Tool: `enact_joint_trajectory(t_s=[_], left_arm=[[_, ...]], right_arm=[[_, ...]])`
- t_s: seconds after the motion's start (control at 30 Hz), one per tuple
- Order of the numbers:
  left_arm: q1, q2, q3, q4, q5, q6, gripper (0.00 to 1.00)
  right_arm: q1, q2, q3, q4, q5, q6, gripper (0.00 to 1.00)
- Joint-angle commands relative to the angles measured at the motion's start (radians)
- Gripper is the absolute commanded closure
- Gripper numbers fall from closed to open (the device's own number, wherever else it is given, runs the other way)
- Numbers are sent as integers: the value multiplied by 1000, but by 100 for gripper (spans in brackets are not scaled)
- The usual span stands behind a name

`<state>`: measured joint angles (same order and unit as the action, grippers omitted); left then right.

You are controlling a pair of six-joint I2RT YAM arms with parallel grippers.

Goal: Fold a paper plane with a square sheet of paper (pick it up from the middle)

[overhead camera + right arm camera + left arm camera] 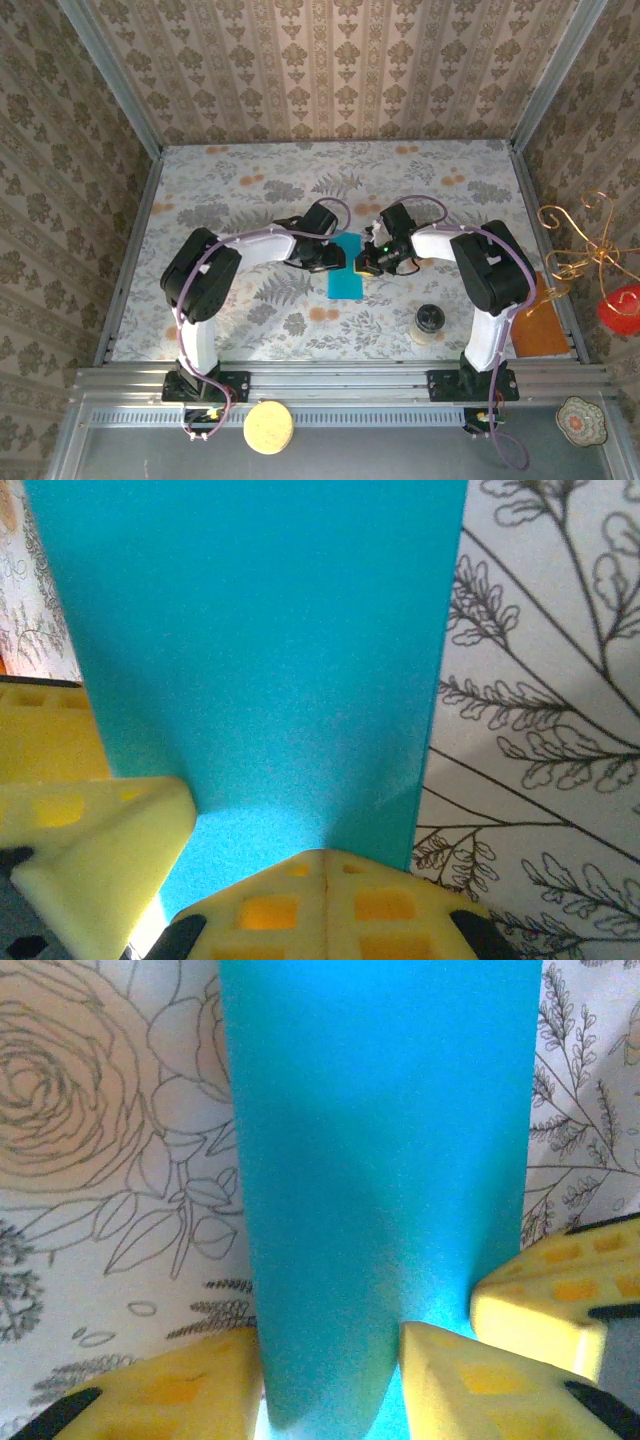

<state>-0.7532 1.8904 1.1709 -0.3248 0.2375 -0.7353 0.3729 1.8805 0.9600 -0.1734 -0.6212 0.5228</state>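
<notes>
Jar (pixel 431 321) blocks near-right; far table (pixel 330 165) free.

Both arms have white tubular links joined by bulky black housings, on black bases bolted to a grey rail. A pale lilac cable runs along the left arm (pixel 215 290) and right arm (pixel 480 280). Yellow waffle-textured pads (pixel 170 1390) tip the jaws.

No readable text, labels, brands, numbers or signs anywhere. Patterned wallpaper (pixel 340 70) and floral tablecloth (pixel 250 180) carry only ornament; the teal paper (pixel 347 268) is plain and unprinted; the yellow finger pads (pixel 500 1380) show moulded recesses only, no markings.
</notes>
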Motion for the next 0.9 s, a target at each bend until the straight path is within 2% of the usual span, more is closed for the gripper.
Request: enact_joint_trajectory(t_s=[0.0,0.1,0.2,0.37,0.57,0.87], left_arm=[[23,-109,-27,-22,-59,-22,56],[38,-185,-40,-1,-43,-17,56],[43,-205,-36,35,51,-7,61],[27,-146,-15,110,215,-26,78],[25,2,90,61,279,-10,92],[23,144,156,26,299,-18,100]], right_arm=[[-5,100,-72,-91,155,-30,94],[-6,113,-70,-91,154,-41,95],[-8,122,-62,-101,152,-46,95],[-7,133,-43,-124,161,-38,95],[-7,140,-37,-151,165,-40,95],[-8,170,-29,-167,176,-43,97]])
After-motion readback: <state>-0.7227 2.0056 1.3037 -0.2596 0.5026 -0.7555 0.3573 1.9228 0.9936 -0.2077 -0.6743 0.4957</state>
